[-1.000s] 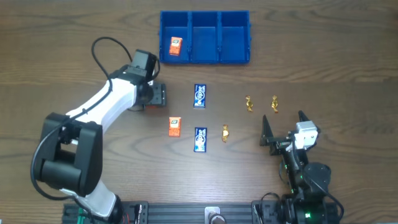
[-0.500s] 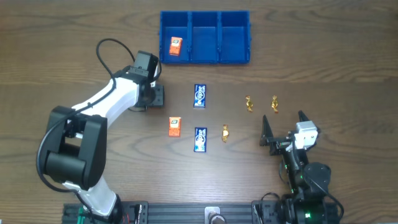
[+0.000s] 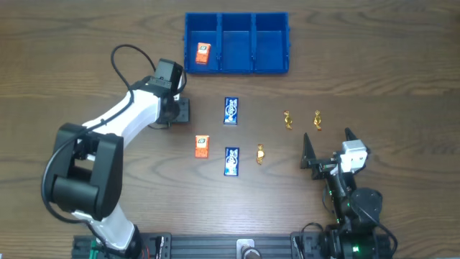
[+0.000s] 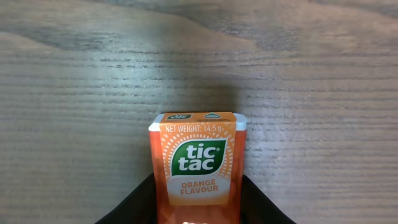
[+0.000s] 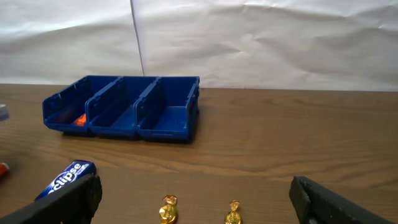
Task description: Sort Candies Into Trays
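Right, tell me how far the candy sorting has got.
Done: first orange box lies in the left compartment of the blue tray. In hand: the left pincer grips a second orange box. Left: third orange box, two blue packs and three gold candies on the table; the right pincer is open beside them.

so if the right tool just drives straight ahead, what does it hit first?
Probably the pair of small gold-wrapped candies just ahead, if it travels low enough; the blue plastic three-compartment tray lies beyond.
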